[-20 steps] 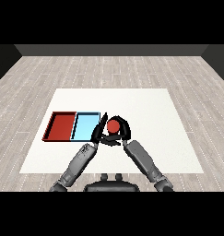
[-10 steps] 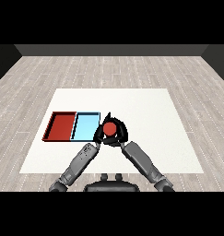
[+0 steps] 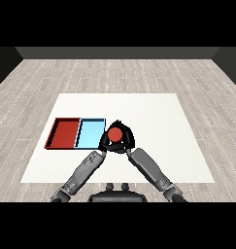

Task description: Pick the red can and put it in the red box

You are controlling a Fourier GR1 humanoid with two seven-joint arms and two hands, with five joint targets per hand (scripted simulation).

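The red can (image 3: pixel 114 134) is lifted off the table with my right hand (image 3: pixel 123 141) curled round it, just right of the light blue tray (image 3: pixel 90 134). The red tray (image 3: pixel 64 133) lies left of the blue one, with nothing in it. My left hand (image 3: pixel 104 144) is in view, close against the can's left side; its fingers are closing round the can's far side.
The two trays sit side by side on the left half of the white table (image 3: pixel 153 121). Bare tabletop spreads to the right and behind the hands. Both forearms come in from the lower edge and meet at the can.
My right hand has carried the red can leftward and slightly toward me, closer to the blue tray's right edge. The left forearm has barely moved.
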